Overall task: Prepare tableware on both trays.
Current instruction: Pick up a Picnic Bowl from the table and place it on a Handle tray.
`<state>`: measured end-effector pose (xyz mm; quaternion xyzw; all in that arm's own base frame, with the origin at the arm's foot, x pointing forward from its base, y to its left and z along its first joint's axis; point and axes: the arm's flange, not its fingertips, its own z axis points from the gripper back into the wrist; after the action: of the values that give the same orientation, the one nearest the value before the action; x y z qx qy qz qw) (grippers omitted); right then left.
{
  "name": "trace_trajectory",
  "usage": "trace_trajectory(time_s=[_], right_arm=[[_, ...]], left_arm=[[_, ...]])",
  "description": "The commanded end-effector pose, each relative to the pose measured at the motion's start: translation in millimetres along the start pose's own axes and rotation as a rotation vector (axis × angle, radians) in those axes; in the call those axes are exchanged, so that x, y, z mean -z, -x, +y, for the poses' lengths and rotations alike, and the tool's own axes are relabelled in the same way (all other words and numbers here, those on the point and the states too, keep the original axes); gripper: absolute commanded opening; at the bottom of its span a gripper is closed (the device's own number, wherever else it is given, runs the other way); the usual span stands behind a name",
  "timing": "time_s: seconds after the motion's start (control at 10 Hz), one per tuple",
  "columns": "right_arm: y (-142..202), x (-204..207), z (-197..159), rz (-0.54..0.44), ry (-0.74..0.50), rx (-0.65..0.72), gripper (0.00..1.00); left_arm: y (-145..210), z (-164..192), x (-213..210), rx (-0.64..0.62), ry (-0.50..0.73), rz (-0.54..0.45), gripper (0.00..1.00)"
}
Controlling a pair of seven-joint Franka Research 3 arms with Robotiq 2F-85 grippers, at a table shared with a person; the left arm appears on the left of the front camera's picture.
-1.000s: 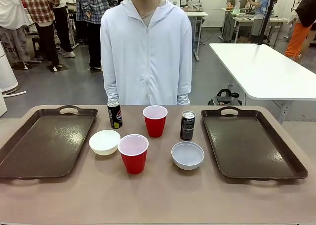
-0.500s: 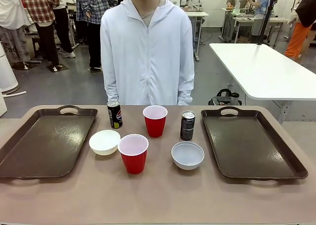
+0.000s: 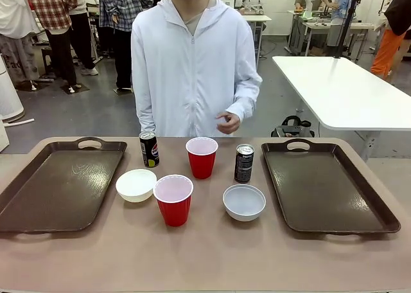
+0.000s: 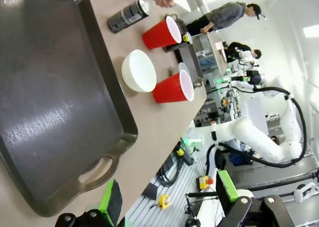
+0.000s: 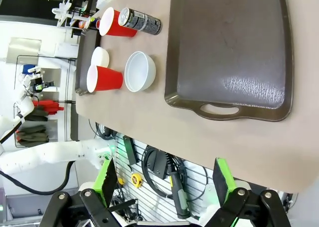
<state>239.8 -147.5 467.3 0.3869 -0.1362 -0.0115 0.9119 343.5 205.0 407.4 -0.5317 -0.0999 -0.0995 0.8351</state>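
A Pepsi logo marks one black can [image 3: 149, 150].

Floor [image 3: 96, 116]: grey, smooth.
Work table [image 3: 205, 257]: tan top, rounded corners.
Side table [image 3: 347, 90]: white top, at right.
Far bench [image 3: 255, 18]: white, behind the person.
Bystanders [image 3: 51, 23]: standing far left.

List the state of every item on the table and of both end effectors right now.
Left tray: empty.
Right tray: empty.
Near red cup: upright, empty.
Far red cup: upright.
Left bowl: upright, empty.
Right bowl: upright, empty.
Pepsi can: upright.
Plain black can: upright.
Left end effector: open, holding nothing.
Right end effector: open, holding nothing.
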Motion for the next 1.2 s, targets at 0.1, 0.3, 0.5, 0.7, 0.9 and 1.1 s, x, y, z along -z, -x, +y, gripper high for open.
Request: trace_trajectory(time_s=[0.1,0.3,0.5,0.7,0.9,1.1], right_arm=[[1,1,-1,0.000,-0.015,0.002,1.00],[1,1,-1,0.000,-0.015,0.002,1.00],[1,1,-1,0.000,-0.015,0.002,1.00],[1,1,-1,0.000,-0.015,0.002,1.00],[1,1,-1,0.000,-0.015,0.002,1.00],[1,1,-1,0.000,-0.015,0.002,1.00]], left_arm=[[-1,-2,-1,-0.011,0.012,-0.015,1.00],[-1,-2,-1,-0.011,0.012,-0.015,1.00],[-9,-17,36,0.028,-0.165,0.027,1.00],[-33,-52,113,0.056,-0.386,0.122,1.00],[-55,-84,189,0.106,-0.555,0.188,1.00],[-68,-99,256,0.175,-0.736,0.225,1.00]])
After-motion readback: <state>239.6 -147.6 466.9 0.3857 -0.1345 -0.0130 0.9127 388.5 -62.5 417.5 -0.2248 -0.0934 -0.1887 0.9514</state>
